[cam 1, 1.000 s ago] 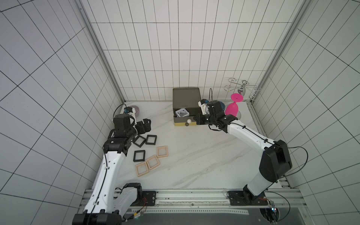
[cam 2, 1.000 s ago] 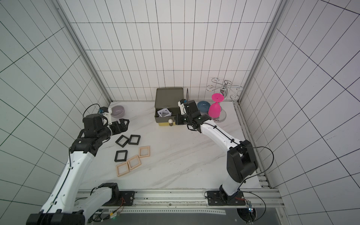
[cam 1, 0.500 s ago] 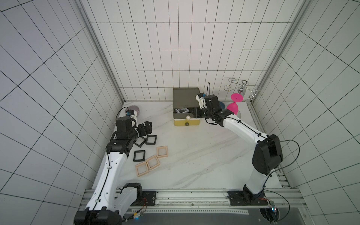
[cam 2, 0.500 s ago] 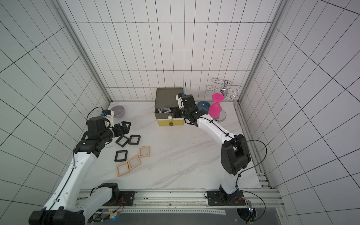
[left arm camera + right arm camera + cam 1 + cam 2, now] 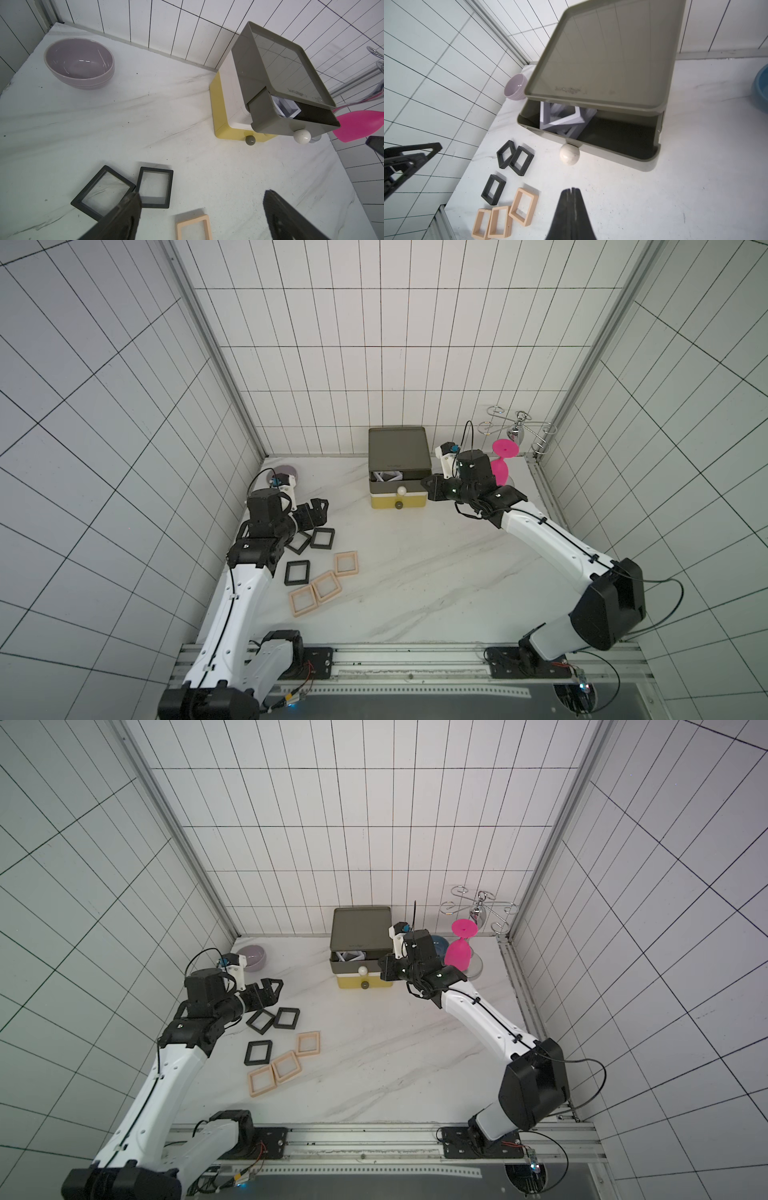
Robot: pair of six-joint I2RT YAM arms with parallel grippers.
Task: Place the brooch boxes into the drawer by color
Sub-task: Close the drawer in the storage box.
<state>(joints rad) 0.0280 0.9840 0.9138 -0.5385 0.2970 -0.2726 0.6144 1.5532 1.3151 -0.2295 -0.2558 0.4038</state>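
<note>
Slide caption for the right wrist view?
Shut right end effector before the open olive drawer tier holding white brooch boxes; black boxes and peach boxes lie outside.

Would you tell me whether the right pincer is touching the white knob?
Apart: right wrist view shows bare table between right pincer and white knob.

From near-left base, left arm [image 5: 237, 605] leans far, wrist turned right; left gripper [image 5: 320, 512] spread wide, holding nothing. From near-right, right arm [image 5: 540, 535] stretches far-left; right gripper [image 5: 424, 483] pinched closed, holding nothing.

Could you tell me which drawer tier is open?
The olive-grey top tier, slid out with white boxes inside; the white tier and yellow tier sit closed.
</note>
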